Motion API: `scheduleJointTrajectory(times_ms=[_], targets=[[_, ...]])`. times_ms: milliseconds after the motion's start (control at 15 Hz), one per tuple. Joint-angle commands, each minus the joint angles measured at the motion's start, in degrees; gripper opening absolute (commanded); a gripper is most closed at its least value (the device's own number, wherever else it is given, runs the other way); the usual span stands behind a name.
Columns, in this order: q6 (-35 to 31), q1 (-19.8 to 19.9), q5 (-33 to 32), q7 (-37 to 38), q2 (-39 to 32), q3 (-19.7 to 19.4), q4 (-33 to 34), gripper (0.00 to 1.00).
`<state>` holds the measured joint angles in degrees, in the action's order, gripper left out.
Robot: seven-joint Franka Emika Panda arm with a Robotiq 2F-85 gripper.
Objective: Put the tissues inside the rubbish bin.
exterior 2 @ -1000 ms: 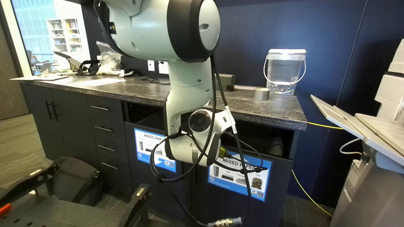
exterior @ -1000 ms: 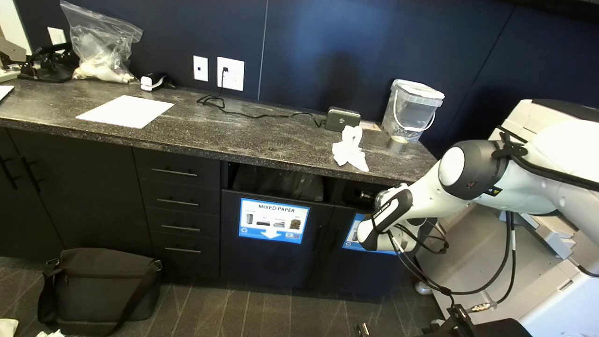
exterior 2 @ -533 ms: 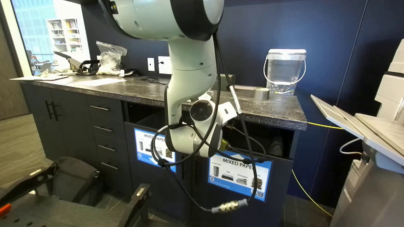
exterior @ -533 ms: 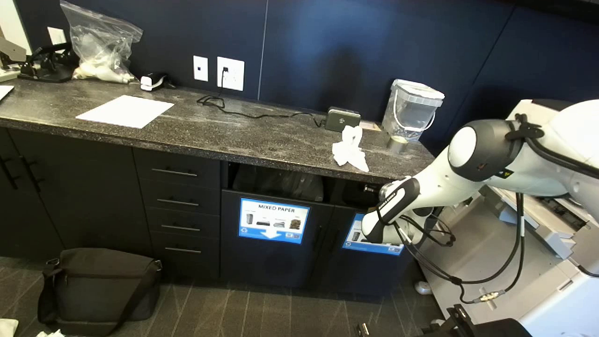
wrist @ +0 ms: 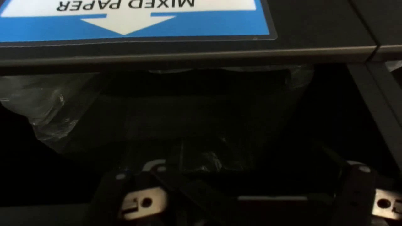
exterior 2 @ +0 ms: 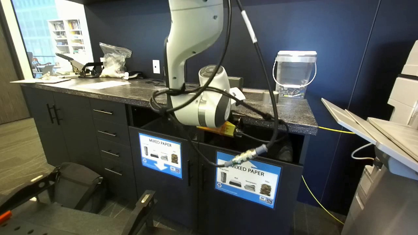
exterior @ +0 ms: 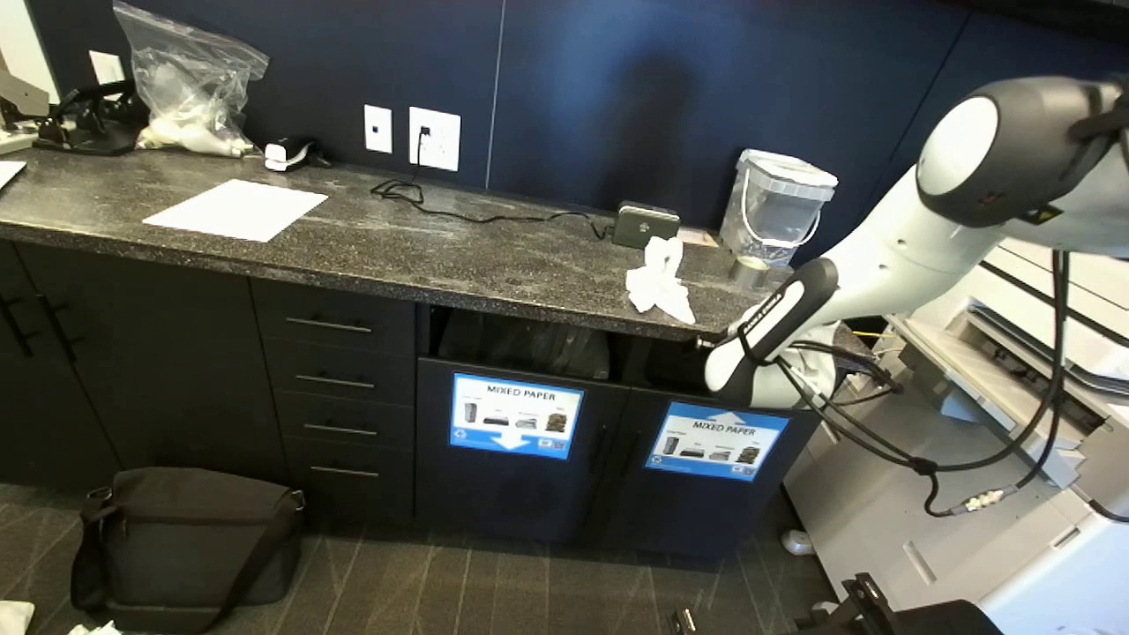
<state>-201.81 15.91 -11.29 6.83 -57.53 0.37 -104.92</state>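
Note:
The tissues (exterior: pixel 660 280), crumpled white wads, lie on the counter near its front edge in an exterior view. A see-through tapered bucket (exterior: pixel 772 212) with a white top and handle stands at the counter's back right, also in an exterior view (exterior 2: pixel 295 73). In the wrist view a dark container with a clear liner (wrist: pixel 53 110) shows behind the Mixed Paper door. I cannot tell which is the rubbish bin. My gripper (wrist: pixel 256 166) has its fingers wide apart, nothing visible between them. It is over the cabinet opening; its fingers are mostly hidden in the exterior views.
The counter edge (exterior: pixel 494 302) is close above the wrist. A tape roll (exterior 2: pixel 270 97) and a grey box (exterior: pixel 646 225) stand near the tissues. A white sheet (exterior: pixel 238 210) and a clear plastic bag (exterior: pixel 190 97) are farther left. A large machine (exterior: pixel 917 529) stands right.
The arm and wrist have risen and, in an exterior view, shifted right, uncovering the right Mixed Paper sign. The tissues on the counter and the bucket have not moved.

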Motion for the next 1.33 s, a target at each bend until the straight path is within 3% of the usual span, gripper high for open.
scheduleJointTrajectory(times_ms=[0, 133, 467, 667, 800, 1067, 1267], targets=[[14.18, -1.34, 0.87, -3.31, 13.56, 2.07, -10.23, 1.0], [24.3, -1.33, 1.62, -5.15, 20.04, 5.15, -12.85, 1.0], [49.9, -10.19, 4.43, -5.89, 33.4, 2.28, -15.45, 1.0], [63.52, -13.95, 2.04, -7.7, 38.28, 1.48, -11.4, 1.0], [60.23, -15.91, -1.54, -7.3, 39.82, 0.03, -11.39, 1.0], [44.01, -16.66, -6.36, -6.03, 39.19, -1.93, -12.75, 1.0], [31.0, -16.53, -5.1, -4.53, 34.38, -3.87, -12.2, 1.0]])
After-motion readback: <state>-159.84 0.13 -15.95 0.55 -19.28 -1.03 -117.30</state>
